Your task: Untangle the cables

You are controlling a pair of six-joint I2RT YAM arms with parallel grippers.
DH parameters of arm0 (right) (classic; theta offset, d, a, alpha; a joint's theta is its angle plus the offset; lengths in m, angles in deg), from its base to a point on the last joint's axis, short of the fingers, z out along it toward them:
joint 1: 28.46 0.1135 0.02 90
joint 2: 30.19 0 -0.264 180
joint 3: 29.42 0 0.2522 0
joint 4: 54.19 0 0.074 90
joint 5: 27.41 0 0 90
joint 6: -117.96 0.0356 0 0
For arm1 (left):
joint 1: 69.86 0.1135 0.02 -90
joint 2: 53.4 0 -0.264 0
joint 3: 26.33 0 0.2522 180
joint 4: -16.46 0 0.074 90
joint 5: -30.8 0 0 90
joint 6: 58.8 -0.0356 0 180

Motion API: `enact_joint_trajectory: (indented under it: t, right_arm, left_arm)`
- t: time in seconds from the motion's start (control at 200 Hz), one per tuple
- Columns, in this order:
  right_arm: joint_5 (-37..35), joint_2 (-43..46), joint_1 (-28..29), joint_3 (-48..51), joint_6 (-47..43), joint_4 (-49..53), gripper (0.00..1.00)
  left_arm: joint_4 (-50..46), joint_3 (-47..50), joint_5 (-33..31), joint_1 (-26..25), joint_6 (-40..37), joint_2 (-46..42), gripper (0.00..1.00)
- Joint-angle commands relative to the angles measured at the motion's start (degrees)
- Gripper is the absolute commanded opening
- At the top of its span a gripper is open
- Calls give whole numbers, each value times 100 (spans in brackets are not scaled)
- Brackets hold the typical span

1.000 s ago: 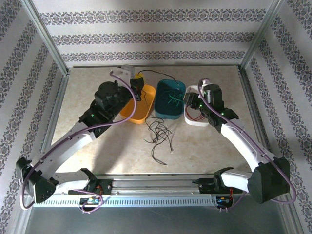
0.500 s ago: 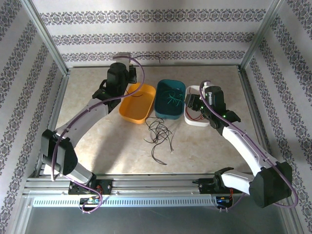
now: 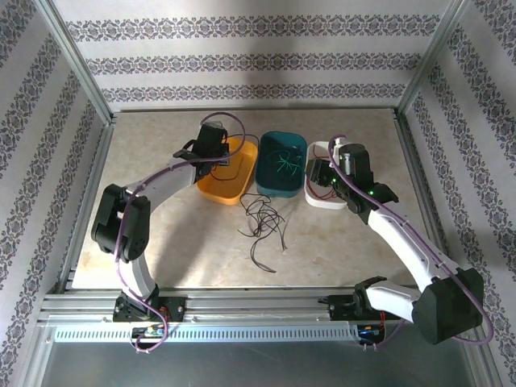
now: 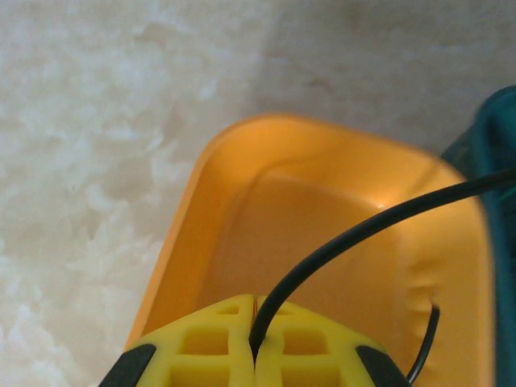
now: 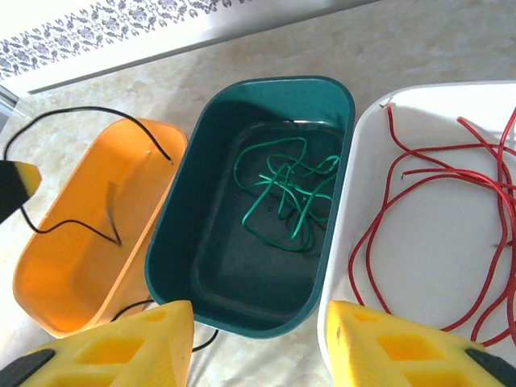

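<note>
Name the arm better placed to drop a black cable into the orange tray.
Left: left tool grips a black cable above the orange tray; right tool is open near the teal tray.

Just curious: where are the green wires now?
In the right wrist view the green wires lie in the middle teal tray, between the orange tray and the white tray.
</note>
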Motion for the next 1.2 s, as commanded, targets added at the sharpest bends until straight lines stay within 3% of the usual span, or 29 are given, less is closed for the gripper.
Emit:
enact_joint_trajectory:
  t: [0.0,0.21,0.415,0.555,0.725,0.85,0.95,1.045,1.195]
  right_arm:
    - [87,190,-33,13,-165,121,47]
    - [99,331,-33,95,-219,199,47]
    - [180,335,-9,87,-206,222,47]
    - [197,313,50,60,-194,206,47]
    - [282,173,222,51,-222,237,47]
    - [406,76,482,63,-369,368,47]
    - [821,-65,694,110,-470,491,46]
    - [1163,-260,944,210,-472,546,46]
    - [1044,-379,937,461,-141,371,45]
  left_arm:
    - [-845,-259,116,190,468,290,0]
    - [-1294,-390,126,206,633,652,4]
    - [-1358,-646,450,186,712,768,52]
    - [-1119,-824,606,90,468,460,58]
    - [-752,-845,984,60,462,-52,75]
    - [-594,-435,1153,-103,198,-570,78]
    - [-441,226,1931,-410,-432,-1113,78]
    - [-526,902,2624,-927,-958,-1555,78]
    - [-253,1840,2727,-1753,-1010,-1904,77]
